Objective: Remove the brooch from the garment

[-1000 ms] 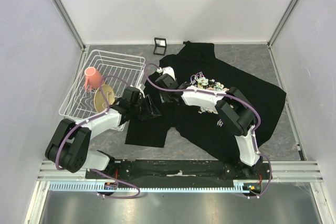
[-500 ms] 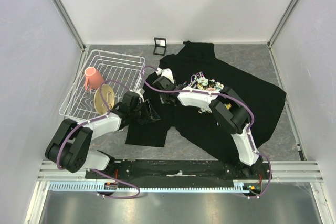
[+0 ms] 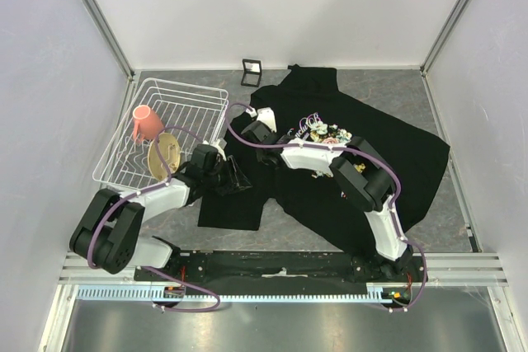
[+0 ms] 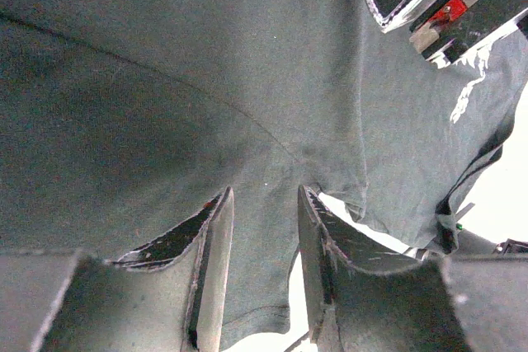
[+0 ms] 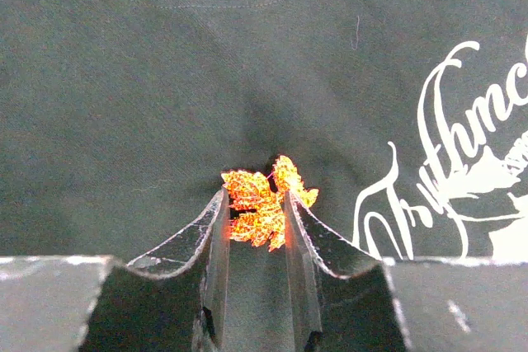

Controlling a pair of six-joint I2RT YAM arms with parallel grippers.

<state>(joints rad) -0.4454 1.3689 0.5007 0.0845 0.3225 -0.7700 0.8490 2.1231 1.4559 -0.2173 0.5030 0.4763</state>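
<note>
**A:** Which containers are there, and what is in them?

**B:** Only one, a white wire rack point(image 3: 186, 85) at the left of the grey worktop point(image 3: 396, 88). A pink cup point(image 3: 144, 123) lies in it mouth down, with a gold plate point(image 3: 163, 154) leaning beside it. A small black frame point(image 3: 252, 72) stands by the back wall, just off the shirt.

**A:** And the garment?

**B:** The garment point(image 3: 404, 154) lies spread over the middle and right of the worktop, print side up.

**A:** Can you find the brooch from above?

**B:** No, the right arm covers that spot. Only the right wrist view shows the brooch point(image 5: 262, 191). It is an orange-red leaf on the black cloth below the collar seam, left of the white cursive lettering point(image 5: 450, 162).

**A:** What about the right claw?

**B:** The right claw point(image 5: 255, 204) has its fingers narrowly apart with the leaf between them, and both seem to touch its edges. I cannot tell whether they truly pinch it.

**A:** And the left?

**B:** From above, the left claw point(image 3: 235, 177) sits at the shirt's left edge near the rack, with cloth flat beneath it. Its own camera adds that the gap between the fingers point(image 4: 216, 245) is empty, so it is not clamped on the garment, whose cloth lies beneath
</note>
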